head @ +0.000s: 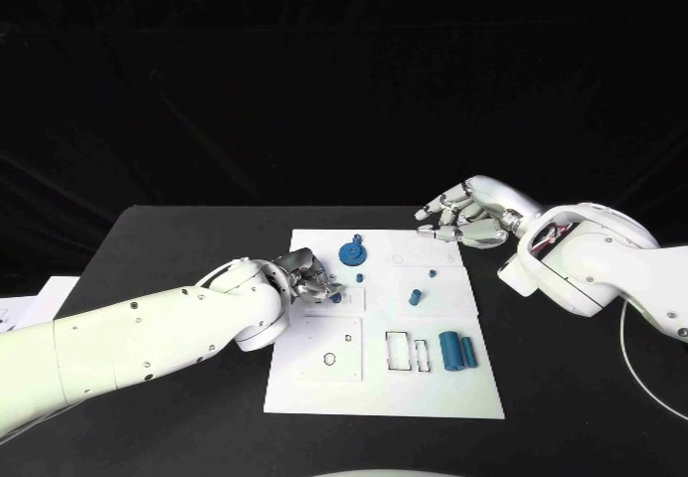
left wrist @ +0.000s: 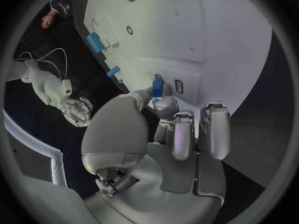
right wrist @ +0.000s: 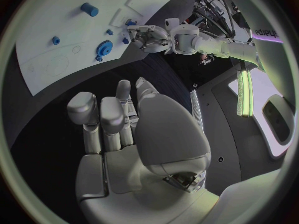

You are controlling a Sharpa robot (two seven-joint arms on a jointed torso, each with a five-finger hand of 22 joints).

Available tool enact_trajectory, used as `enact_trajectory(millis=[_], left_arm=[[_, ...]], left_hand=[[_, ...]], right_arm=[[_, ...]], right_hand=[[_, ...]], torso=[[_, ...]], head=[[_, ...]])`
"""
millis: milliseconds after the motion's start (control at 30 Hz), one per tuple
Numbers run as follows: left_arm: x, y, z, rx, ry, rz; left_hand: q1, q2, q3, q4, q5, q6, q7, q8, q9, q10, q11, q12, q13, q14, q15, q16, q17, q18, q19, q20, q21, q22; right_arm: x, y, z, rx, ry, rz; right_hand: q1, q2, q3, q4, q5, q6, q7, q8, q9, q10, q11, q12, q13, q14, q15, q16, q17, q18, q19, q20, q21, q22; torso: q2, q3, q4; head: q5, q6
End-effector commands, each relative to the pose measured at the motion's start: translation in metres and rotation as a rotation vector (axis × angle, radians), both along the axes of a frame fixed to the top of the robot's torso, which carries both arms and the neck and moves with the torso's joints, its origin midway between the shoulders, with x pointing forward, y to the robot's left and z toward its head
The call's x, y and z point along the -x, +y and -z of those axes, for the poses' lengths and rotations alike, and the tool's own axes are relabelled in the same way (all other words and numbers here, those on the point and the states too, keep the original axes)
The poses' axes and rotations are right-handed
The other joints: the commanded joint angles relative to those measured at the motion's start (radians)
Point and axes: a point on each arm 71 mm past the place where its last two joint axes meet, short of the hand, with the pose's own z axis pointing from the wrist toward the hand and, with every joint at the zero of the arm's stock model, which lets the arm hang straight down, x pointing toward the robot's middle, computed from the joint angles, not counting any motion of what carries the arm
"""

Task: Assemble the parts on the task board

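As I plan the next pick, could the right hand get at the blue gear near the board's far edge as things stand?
Probably yes: the right hand hovers empty beside the board's far right corner, and the blue gear lies uncovered. The left hand works nearer, apart from it.

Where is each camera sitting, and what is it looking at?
Head view: on the robot's head, looking down at the task board; both white arms reach in.
Left wrist view: behind the left hand, whose fingertips pinch a small blue part at the board.
Right wrist view: behind the right hand, which holds nothing, off the board.
Shared: the blue gear shows in the head and right wrist views.
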Motion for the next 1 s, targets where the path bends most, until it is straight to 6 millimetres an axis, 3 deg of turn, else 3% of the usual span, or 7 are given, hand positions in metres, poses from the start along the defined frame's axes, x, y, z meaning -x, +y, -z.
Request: enact_trajectory(millis=[33,1000], left_arm=[[0.0015,-0.0002,0.0047,-0.03,0.026,0.008],[0.0063,-0.0027,0.0069,-0.058,0.069,0.041]], left_hand=[[0.003,-0.01,0.184,-0.18,0.003,0.0,-0.007,-0.003,-0.001,0.002,-0.001,-0.007,-0.002,0.105,-0.007,0.003,0.263,-0.013,0.026,-0.005,-0.002,0.089],[0.007,-0.034,0.176,-0.195,-0.001,0.019,-0.009,-0.009,-0.006,0.008,-0.003,-0.004,0.001,0.105,-0.007,0.003,0.263,-0.014,0.028,-0.007,0.0,0.093]], right_arm=[[0.0007,0.001,0.0002,-0.001,-0.001,-0.014],[0.001,0.0018,0.0024,-0.004,0.01,-0.023]], right_hand=[[-0.004,0.006,0.001,0.006,0.005,0.003,0.001,0.004,-0.001,-0.005,-0.002,-0.001,-0.001,0.004,-0.002,-0.007,-0.001,0.015,-0.004,0.0,-0.005,-0.001],[-0.012,0.011,0.0,0.012,0.006,0.003,0.001,0.004,-0.001,-0.005,-0.002,0.0,-0.003,0.005,-0.002,-0.009,-0.001,0.015,-0.003,0.0,-0.007,-0.003]], torso=[[0.0,0.0,-0.0005],[0.001,0.0007,-0.0002]], head=[[-0.001,0.0],[-0.001,-0.01]])
